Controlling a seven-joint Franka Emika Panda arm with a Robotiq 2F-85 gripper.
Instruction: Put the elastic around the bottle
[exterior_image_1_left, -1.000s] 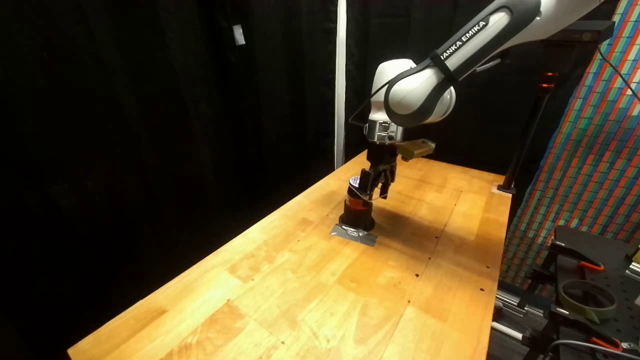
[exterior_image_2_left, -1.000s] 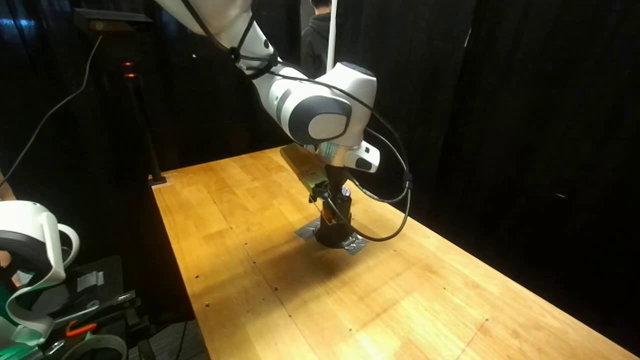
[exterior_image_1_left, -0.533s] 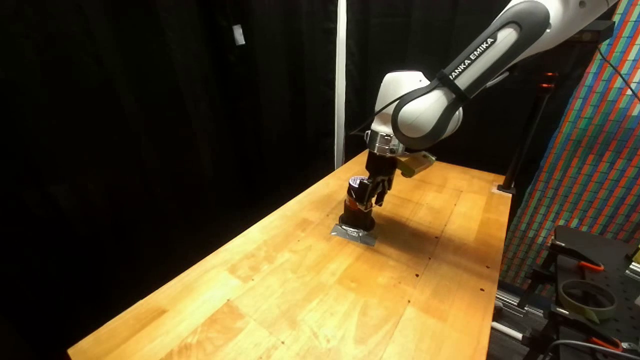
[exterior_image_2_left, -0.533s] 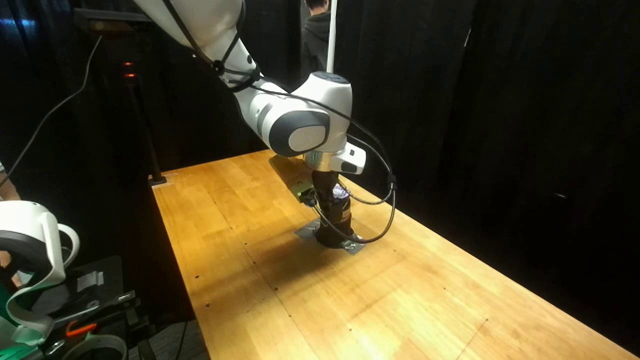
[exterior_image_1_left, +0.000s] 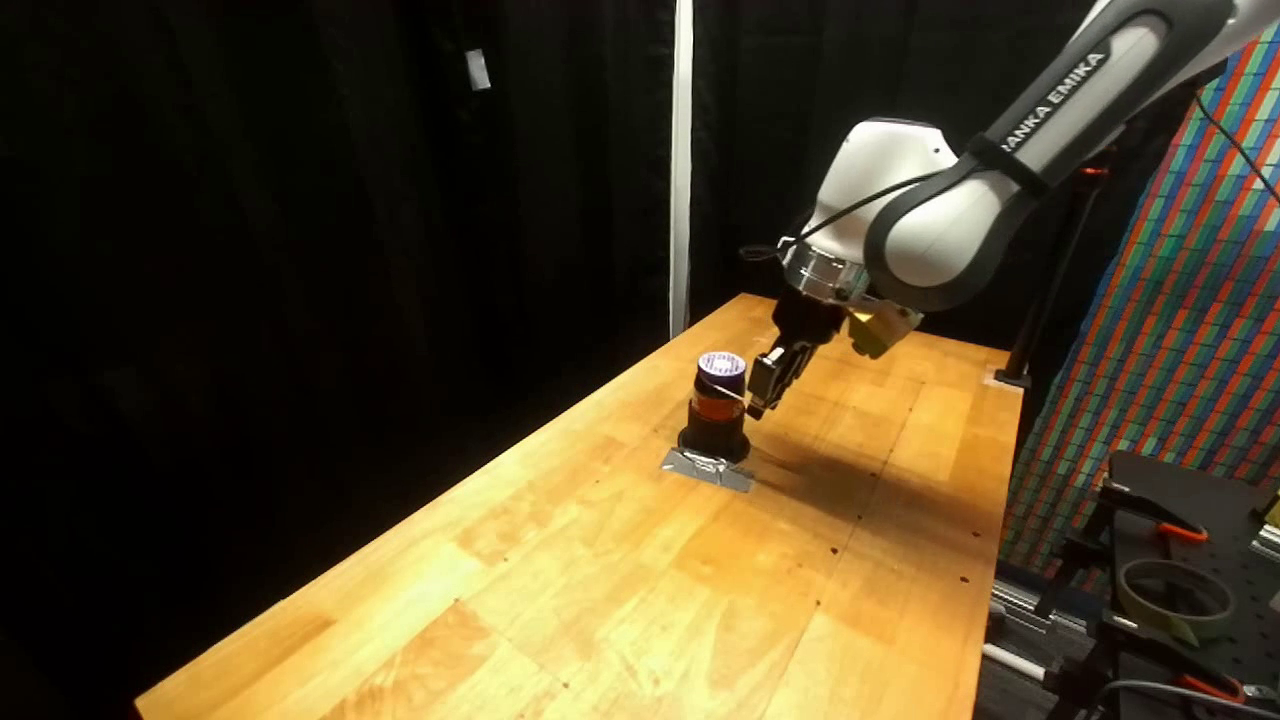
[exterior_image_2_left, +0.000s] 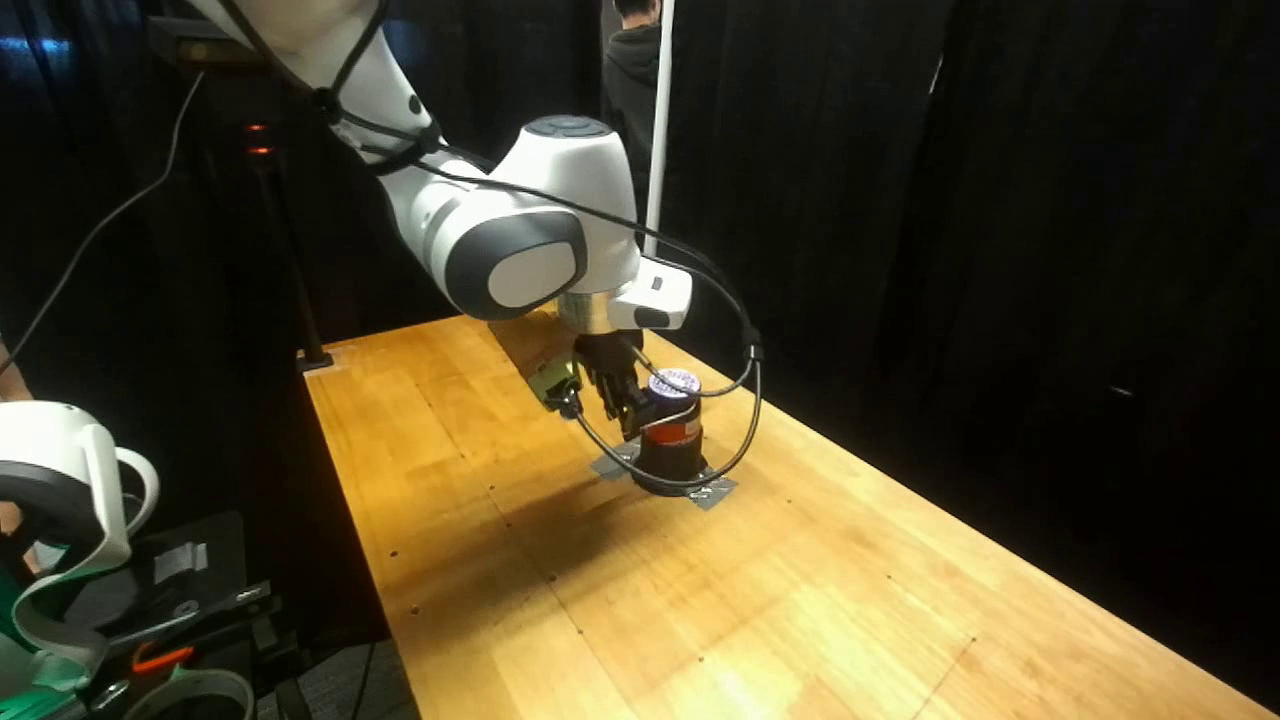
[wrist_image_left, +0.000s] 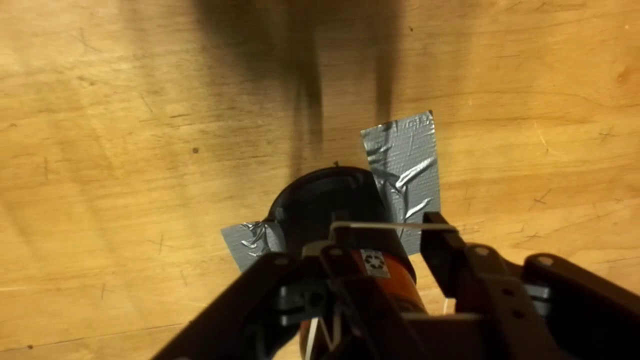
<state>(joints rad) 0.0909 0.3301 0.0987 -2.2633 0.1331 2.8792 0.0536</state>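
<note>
The bottle (exterior_image_1_left: 716, 410) stands upright, dark with an orange-red band and a pale patterned top. It shows in an exterior view (exterior_image_2_left: 672, 434) and partly in the wrist view (wrist_image_left: 395, 285). My gripper (exterior_image_1_left: 762, 398) is tilted close beside it, also in an exterior view (exterior_image_2_left: 632, 424). In the wrist view the gripper's fingers (wrist_image_left: 389, 224) are apart. The thin pale elastic (wrist_image_left: 382, 226) is stretched across the fingertips. In both exterior views the elastic (exterior_image_1_left: 724, 390) (exterior_image_2_left: 668, 417) runs from the fingers across the bottle's side, just above or at the band. Its far part is hidden.
Grey tape (exterior_image_1_left: 706, 470) holds the bottle's dark base to the wooden table (exterior_image_1_left: 640, 580). A black cable loop (exterior_image_2_left: 757, 400) from the arm hangs in front of the bottle in an exterior view. A dark post (exterior_image_1_left: 1040, 290) stands at the table's far corner.
My gripper shifted a little sideways beside the bottle and tilted. The bottle's top and band are now uncovered, with the elastic drawn across its side. The bottle has not moved.
</note>
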